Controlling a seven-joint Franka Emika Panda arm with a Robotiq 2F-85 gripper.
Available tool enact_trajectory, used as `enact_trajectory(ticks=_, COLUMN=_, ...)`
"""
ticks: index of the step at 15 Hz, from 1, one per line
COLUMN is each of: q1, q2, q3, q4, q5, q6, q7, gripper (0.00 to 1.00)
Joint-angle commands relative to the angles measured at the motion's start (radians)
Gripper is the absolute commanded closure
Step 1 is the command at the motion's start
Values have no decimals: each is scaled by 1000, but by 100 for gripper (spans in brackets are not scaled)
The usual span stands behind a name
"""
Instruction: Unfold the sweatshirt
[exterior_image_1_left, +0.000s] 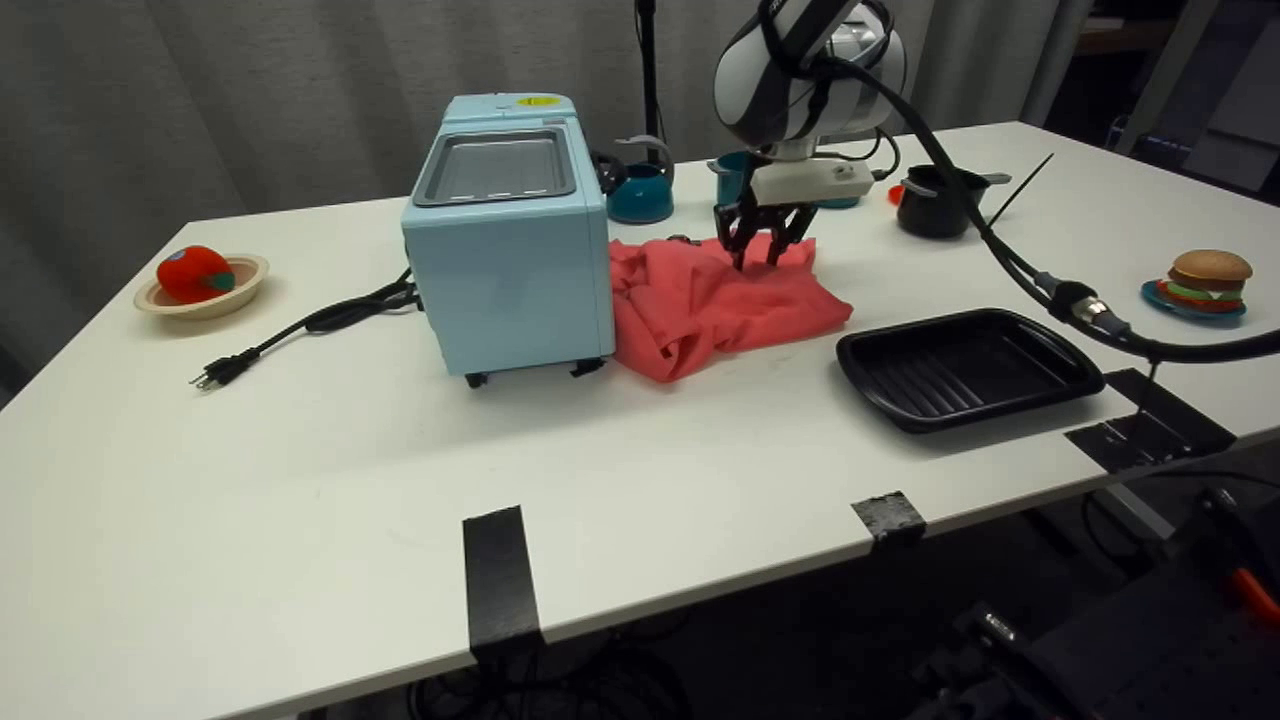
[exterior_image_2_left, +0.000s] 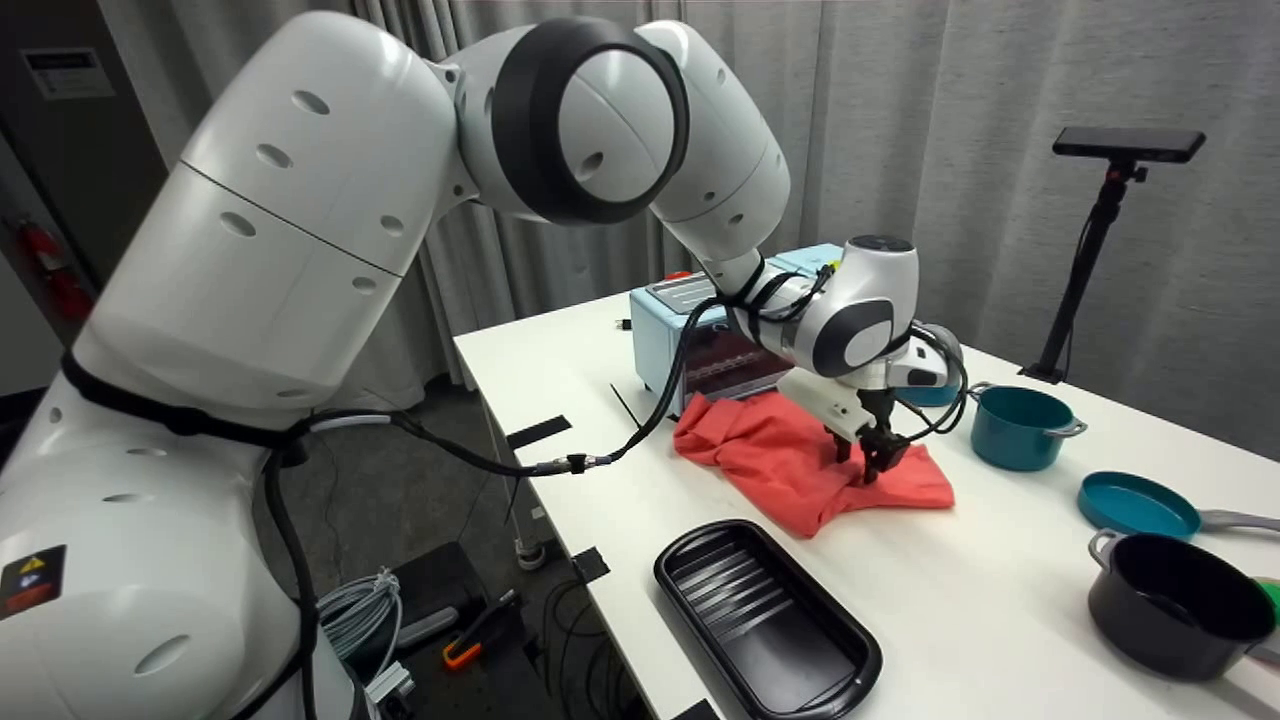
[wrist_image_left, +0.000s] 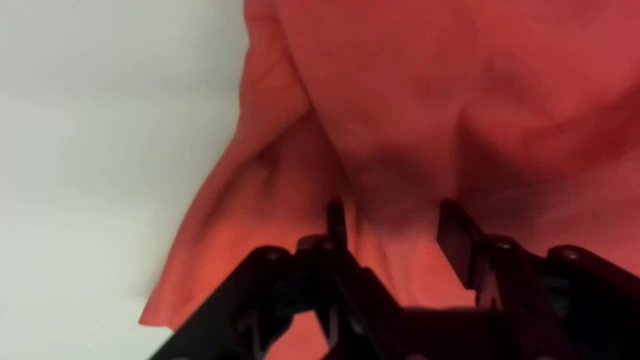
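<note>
Jaws parted, the gripper (wrist_image_left: 391, 222) is poised at the sweatshirt (exterior_image_1_left: 722, 305) beside the oven (exterior_image_1_left: 510, 265); closing too deep could snag several layers.

An exterior view looks obliquely down across the desk (exterior_image_1_left: 300, 500) from well apart from the sweatshirt (exterior_image_1_left: 720, 305), a curtain (exterior_image_1_left: 250, 100) beyond it. In an exterior view, also angled downward, the arm (exterior_image_2_left: 280, 200) looms on the sweatshirt's near side. Both exterior views share the sweatshirt and, near it, the oven (exterior_image_1_left: 510, 290) and black pan (exterior_image_1_left: 970, 365). The wrist view faces down onto the sweatshirt from close above, past the tool (wrist_image_left: 392, 220).
</note>
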Motion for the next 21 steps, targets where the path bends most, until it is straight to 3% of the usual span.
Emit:
enact_trajectory(ticks=1, q1=10, q2=28, q3=-5, q4=61, q5=-13, q6=-14, q7=21, gripper=77)
enact_trajectory(ticks=4, q1=8, q2=29, q3=-7, q4=70, q5=-7, q6=-20, q7=30, gripper=100)
enact_trajectory(ticks=8, q1=-8, q2=21, q3=-7, q4=68, q5=2, q6=-27, q7=37, gripper=99)
enact_trajectory(ticks=13, q1=-57, q2=-92, q3=57, q4=15, q5=46, q6=-82, q7=-45, gripper=99)
enact_trajectory(ticks=17, q1=-121, q2=-212, q3=134, q4=-7, q5=101, q6=-258, q7=-212, gripper=99)
enact_trajectory(ticks=21, q1=-160, q2=-334, q3=188, q4=-58, q5=235, q6=-464, q7=-376, gripper=99)
